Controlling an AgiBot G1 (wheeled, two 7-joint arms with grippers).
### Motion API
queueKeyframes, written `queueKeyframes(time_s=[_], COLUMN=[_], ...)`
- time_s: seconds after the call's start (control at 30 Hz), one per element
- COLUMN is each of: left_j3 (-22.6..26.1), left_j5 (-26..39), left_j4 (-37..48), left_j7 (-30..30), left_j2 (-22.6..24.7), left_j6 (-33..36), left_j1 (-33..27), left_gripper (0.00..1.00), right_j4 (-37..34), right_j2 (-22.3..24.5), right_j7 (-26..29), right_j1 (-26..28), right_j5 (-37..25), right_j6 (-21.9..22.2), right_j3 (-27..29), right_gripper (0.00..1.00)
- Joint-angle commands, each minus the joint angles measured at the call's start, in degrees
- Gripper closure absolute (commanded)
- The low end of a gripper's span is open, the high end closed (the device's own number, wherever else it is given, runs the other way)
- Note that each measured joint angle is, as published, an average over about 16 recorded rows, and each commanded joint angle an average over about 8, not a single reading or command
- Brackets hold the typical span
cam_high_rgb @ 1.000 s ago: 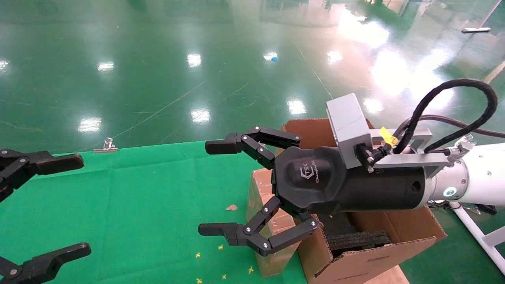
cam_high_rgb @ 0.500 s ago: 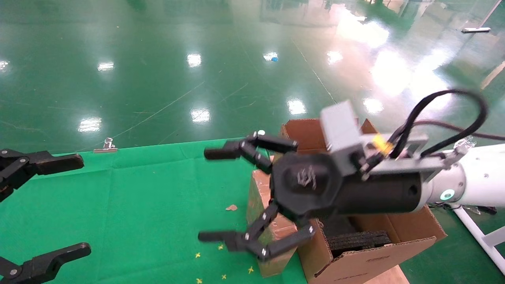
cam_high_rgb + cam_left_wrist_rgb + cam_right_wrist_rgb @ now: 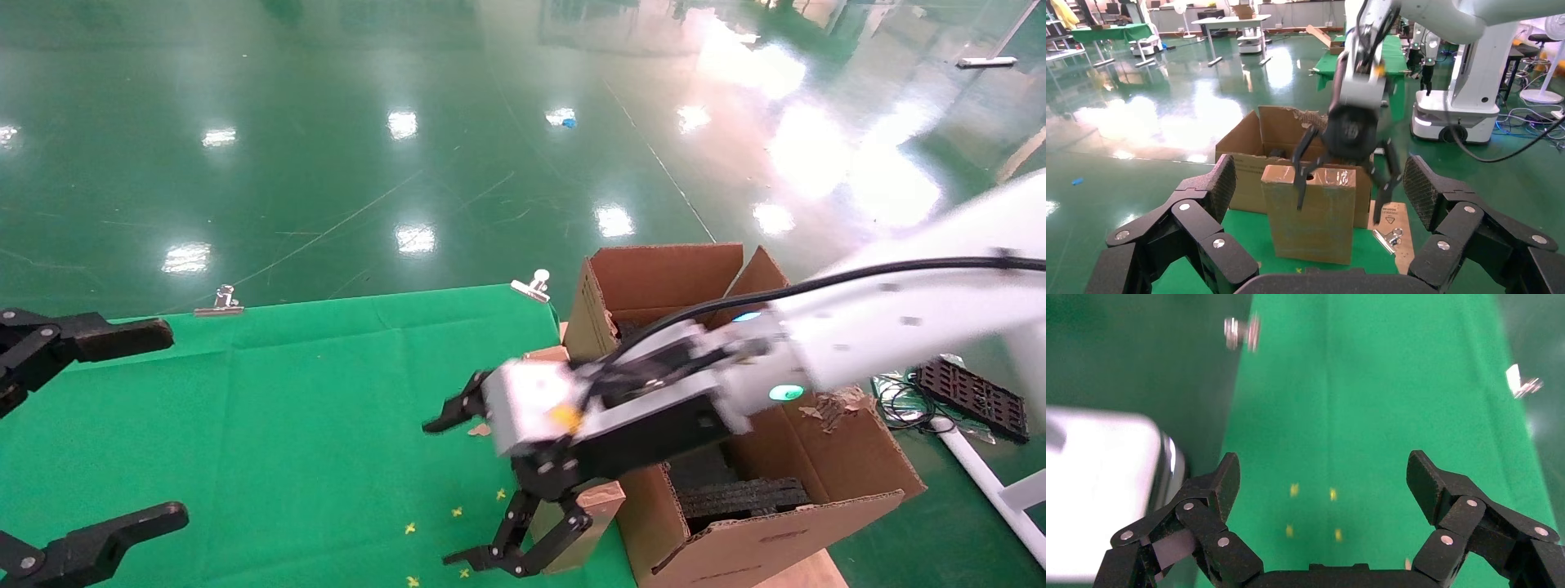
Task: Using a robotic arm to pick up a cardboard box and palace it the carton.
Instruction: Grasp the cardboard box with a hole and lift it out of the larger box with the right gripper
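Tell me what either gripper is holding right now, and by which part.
Nothing is held. The right gripper is open beside the cardboard box, fingers over the green cloth without closing. The left gripper is open and empty.

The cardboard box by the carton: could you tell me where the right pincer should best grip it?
Probably its upper part, from above, across the two end edges. The cardboard box stands upright on the green cloth, beside the carton, so that face is blocked. The open right pincer hangs beside it, over the cloth.

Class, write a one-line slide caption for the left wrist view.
Open right gripper descends beside the upright cardboard box standing before the carton.
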Motion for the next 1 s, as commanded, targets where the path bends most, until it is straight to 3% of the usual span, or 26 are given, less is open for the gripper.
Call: queueKeyframes(time_s=[0.03, 0.4, 0.73, 1.0], left_j3=[0.0, 0.1, 0.1, 0.1], left_j5=[0.0, 0.0, -0.1, -0.1], left_j4=[0.0, 0.0, 0.0, 0.0], left_j7=[0.0, 0.0, 0.0, 0.1], left_j2=[0.0, 0.0, 0.0, -0.1], left_j6=[0.0, 0.0, 0.0, -0.1], left_j1=[0.0, 0.0, 0.0, 0.0], left_gripper=[0.00, 0.00, 0.00, 0.00], right_j4=[0.0, -0.1, 0.0, 0.1], right_j2=[-1.9, -8.5, -10.1, -10.7], right_j7=[0.7, 11.9, 18.9, 20.6], right_j1=[3.1, 19.9, 37.0, 42.1], right_j5=[-4.1, -14.0, -12.9, -11.1], right_j6=[-0.6, -1.2, -1.3, -0.4], right_j3=[-3.5, -22.9, -38.5, -49.4], right_gripper=[0.00, 0.00, 0.00, 0.00])
